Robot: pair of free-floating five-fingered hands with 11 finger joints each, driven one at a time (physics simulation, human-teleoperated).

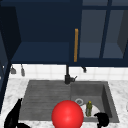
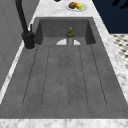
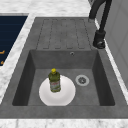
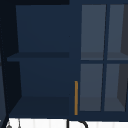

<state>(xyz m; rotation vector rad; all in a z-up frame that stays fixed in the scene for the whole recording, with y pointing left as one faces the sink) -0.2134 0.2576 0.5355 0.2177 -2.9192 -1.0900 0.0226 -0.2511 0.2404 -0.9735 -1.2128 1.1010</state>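
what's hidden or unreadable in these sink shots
- Left hand, front view: cut off by the bottom edge.
- Right hand, front view: cut by the bottom edge; grip unclear.
- Plate, front view: partly hidden by the red ball and the bottle.
- Bottle label, right side view: too small to read.
- Food, left side view: too blurred to identify.

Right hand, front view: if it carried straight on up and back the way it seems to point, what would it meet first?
Likely the green bottle standing on the white plate in the sink basin, just beyond the right hand. Depth is unclear, so it might pass beside it.
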